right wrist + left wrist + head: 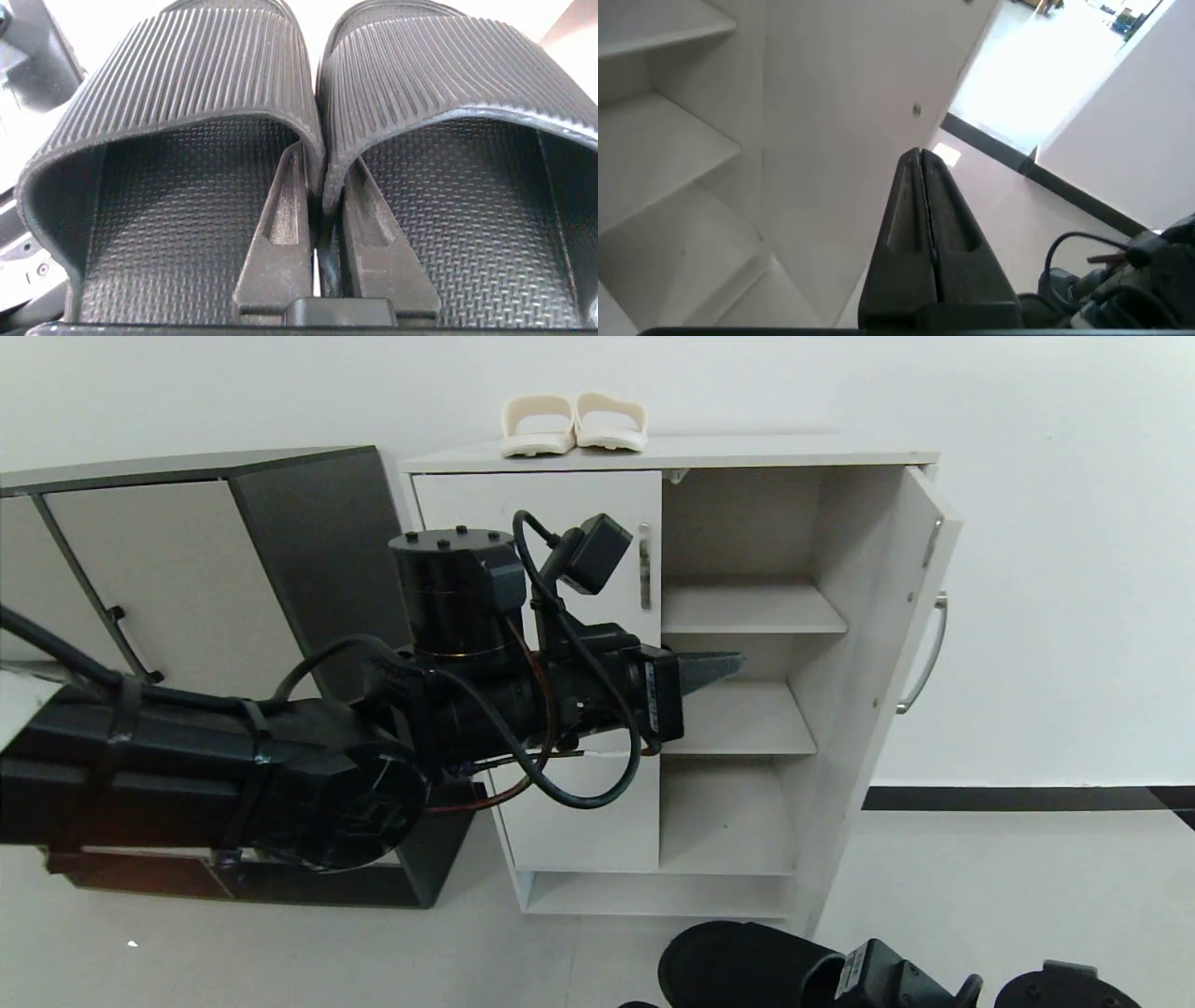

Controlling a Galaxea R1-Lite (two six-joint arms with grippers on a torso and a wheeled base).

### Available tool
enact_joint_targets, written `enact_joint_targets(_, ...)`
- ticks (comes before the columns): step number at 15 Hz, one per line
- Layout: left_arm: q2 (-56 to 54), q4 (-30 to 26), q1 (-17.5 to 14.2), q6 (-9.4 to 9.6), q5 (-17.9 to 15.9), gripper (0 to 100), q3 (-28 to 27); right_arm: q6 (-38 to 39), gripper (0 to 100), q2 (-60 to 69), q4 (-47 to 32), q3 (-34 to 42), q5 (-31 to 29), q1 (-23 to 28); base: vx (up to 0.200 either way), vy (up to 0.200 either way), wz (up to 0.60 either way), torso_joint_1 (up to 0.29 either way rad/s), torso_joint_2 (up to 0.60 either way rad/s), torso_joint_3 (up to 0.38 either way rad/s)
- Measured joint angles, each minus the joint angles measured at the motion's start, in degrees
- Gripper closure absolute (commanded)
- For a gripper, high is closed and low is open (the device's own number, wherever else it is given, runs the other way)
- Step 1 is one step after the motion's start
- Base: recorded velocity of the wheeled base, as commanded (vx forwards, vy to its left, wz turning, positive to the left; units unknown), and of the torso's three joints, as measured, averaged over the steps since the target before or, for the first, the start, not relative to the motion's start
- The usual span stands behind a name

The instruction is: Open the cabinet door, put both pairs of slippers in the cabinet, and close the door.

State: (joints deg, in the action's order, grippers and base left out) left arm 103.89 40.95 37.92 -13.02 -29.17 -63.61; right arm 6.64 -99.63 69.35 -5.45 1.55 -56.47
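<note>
Fingers [280,233] of the right gripper [322,177] pinched the black slippers [187,93] by their inner walls. Left gripper [733,663] kept its fingers together, empty, before the open cabinet [747,453]; cream slippers [572,425] lay on top.

black slippers [187,93] ribbed matt rubber; cabinet [747,453] smooth white laminate; handle [934,649] metal.
</note>
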Motion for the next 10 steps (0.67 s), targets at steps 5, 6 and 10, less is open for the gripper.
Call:
enact_joint_targets(5,-10.0,1.0,-4.7,1.12,5.0,100,11.1,1.5,100,-3.6,1.0,-4.5,-7.8,5.4,0.0,0.0,0.0,0.0,0.0,0.0)
enact_joint_targets(6,-13.8,0.9,-6.6,2.43,7.3,100,15.3,2.5,100,-5.1,1.0,-6.6,-11.0,6.5,0.0,0.0,0.0,0.0,0.0,0.0)
enact_joint_targets(10,-34.5,-1.8,-13.7,6.79,21.8,100,32.4,4.2,100,-10.2,1.0,-13.5,-18.9,10.9,0.0,0.0,0.0,0.0,0.0,0.0)
